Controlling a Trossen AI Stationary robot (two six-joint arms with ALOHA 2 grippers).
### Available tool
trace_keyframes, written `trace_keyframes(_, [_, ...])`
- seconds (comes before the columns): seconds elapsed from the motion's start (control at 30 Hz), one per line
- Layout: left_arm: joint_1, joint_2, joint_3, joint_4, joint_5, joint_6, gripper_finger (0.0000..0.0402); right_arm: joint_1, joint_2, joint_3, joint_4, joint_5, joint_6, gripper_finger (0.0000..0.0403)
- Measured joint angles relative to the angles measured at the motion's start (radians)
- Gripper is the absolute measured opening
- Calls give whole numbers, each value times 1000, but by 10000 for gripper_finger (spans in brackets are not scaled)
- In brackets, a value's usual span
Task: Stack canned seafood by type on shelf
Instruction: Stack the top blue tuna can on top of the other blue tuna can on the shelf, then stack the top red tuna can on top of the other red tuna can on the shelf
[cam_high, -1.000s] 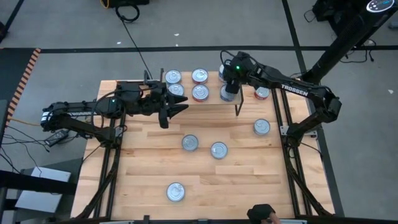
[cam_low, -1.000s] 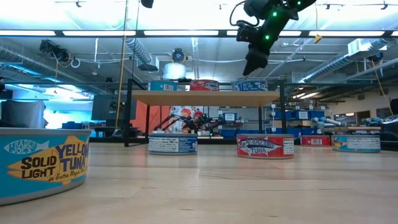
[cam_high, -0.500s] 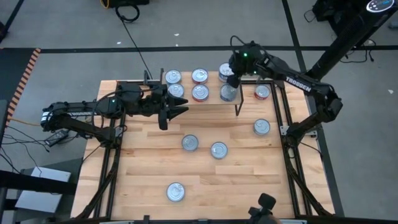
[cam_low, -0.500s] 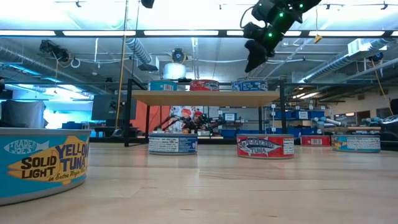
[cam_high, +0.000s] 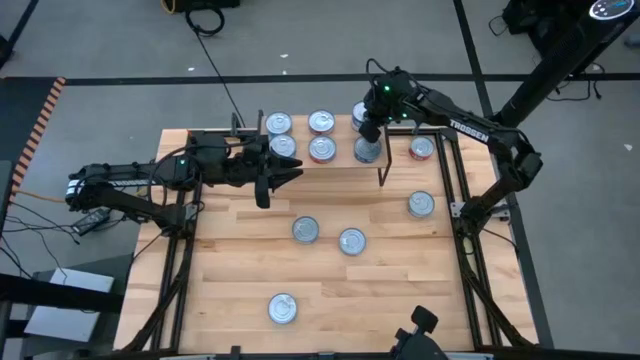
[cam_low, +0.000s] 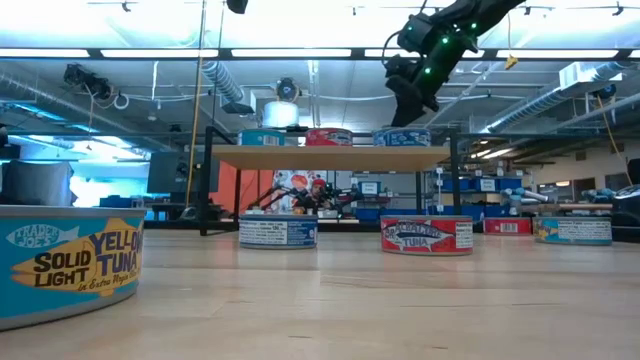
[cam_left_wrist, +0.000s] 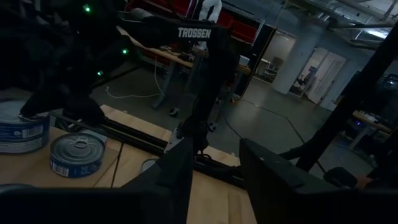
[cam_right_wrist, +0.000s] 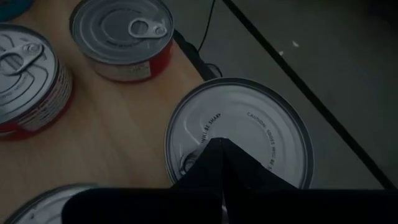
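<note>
Above the light wooden shelf (cam_high: 330, 160), the right pincer (cam_high: 369, 130) hangs pressed together, empty, over a silver-topped blue-labelled tin (cam_right_wrist: 239, 132), apparently just stacked.

Pull tab of the silver-topped tin (cam_right_wrist: 239, 134) behind the right gripper (cam_right_wrist: 219, 149)'s closed fingers

Overhead, table-level views share shelf (cam_high: 330, 150).

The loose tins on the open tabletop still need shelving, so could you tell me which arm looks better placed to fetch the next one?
Probably the left. The left gripper hovers open beside the shelf, near a loose tin. The right gripper is shut above the shelf's far end.
</note>
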Motion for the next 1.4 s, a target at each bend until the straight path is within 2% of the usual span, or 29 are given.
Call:
trace_keyframes(0.2, [0,0,0,0,-2,1,123,-5,-7,4,-72,0,5,4])
trace_keyframes(0.5, [0,0,0,0,-2,2,122,-5,-15,12,-82,-5,13,5])
trace_keyframes(0.7, [0,10,1,-66,-21,19,118,0,-24,136,-96,22,12,13])
trace_keyframes(0.8, [2,9,1,-145,-77,68,96,12,-30,221,-155,-12,1,13])
trace_keyframes(0.93, [4,10,0,-258,-165,135,39,63,-53,251,-178,-99,59,5])
trace_keyframes(1.03, [7,9,0,-256,-160,191,7,124,-90,202,-103,-135,117,4])
trace_keyframes(1.27, [66,10,0,-219,-7,242,3,266,-244,-51,228,-132,314,2])
trace_keyframes(1.4, [101,10,0,-156,88,265,2,359,-363,-218,393,-43,435,1])
